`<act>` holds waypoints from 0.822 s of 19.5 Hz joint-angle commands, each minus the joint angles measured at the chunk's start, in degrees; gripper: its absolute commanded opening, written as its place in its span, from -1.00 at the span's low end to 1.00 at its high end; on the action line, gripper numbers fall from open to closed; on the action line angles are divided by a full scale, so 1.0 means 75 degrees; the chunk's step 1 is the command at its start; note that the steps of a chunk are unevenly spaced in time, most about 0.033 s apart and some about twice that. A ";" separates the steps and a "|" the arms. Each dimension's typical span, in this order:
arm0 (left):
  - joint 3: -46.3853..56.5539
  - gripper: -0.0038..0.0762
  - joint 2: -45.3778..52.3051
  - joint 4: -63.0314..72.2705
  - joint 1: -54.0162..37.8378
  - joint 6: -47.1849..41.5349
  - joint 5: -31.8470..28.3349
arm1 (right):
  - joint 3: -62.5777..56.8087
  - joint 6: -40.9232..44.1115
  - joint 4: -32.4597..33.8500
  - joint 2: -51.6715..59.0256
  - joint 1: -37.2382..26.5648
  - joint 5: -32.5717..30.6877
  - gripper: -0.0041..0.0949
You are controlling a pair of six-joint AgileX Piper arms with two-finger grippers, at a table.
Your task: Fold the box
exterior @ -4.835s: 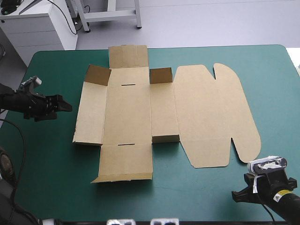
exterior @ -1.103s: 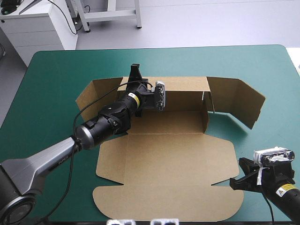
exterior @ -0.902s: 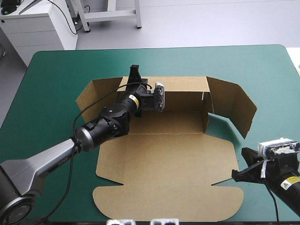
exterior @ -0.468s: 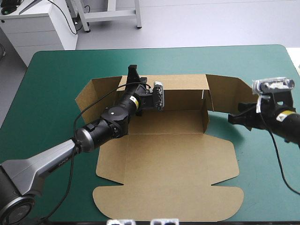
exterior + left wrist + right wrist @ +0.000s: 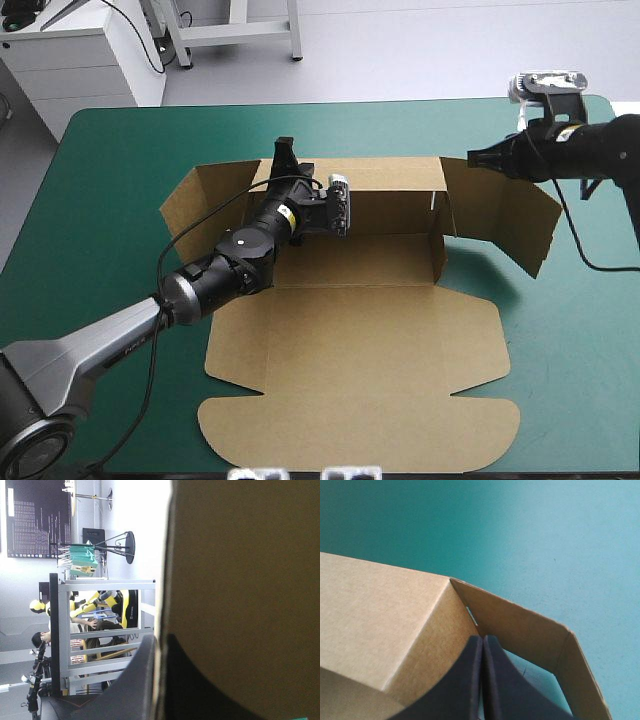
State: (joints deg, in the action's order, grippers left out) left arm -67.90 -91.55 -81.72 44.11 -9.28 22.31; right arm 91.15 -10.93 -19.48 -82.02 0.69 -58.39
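The brown box (image 5: 350, 330) lies mid-table with its back wall (image 5: 390, 195) upright and the lid (image 5: 360, 420) flat toward the near edge. Side flaps (image 5: 505, 215) angle out at both ends. My left gripper (image 5: 285, 160) reaches over the floor to the back wall's top edge, left of its middle. In the left wrist view the left gripper (image 5: 161, 642) is shut on the box (image 5: 240, 580), whose board fills the right half of the view. My right gripper (image 5: 476, 158) hovers at the right flap's top edge. Its fingers (image 5: 482, 640) meet, empty, just above the box's corner (image 5: 452, 580).
Teal-green cover (image 5: 560, 340) shows on all sides of the box, widest at the left side. The lid's rounded front edge (image 5: 350, 468) lies close to the table's near edge. The left arm (image 5: 110, 335) crosses the near-left part of the table.
The right arm swung from the table's near right up to the far right, above the right flap's top edge. That flap opened outward a little. The left gripper stayed on the back wall.
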 commanded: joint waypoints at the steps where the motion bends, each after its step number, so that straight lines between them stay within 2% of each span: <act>1: -0.0214 -0.92 0.0345 -0.0296 0.0024 -0.0112 0.0247 | 0.1024 0.0006 -0.0028 -0.0567 -0.0059 0.0093 -0.94; 10: -0.0214 -0.92 0.0119 -0.0318 0.0024 -0.0112 0.0154 | 0.3087 0.0746 0.0362 -0.2755 -0.0059 -0.0211 -0.94; 16: -0.0214 -0.92 -0.0025 -0.0332 0.0024 -0.0201 0.0299 | 0.4369 0.1017 0.0678 -0.3981 -0.0059 -0.1181 -0.94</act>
State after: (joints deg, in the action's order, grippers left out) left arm -67.87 -93.79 -83.36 44.11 -9.69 23.91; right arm 120.55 -4.01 -15.17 -112.57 0.69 -66.84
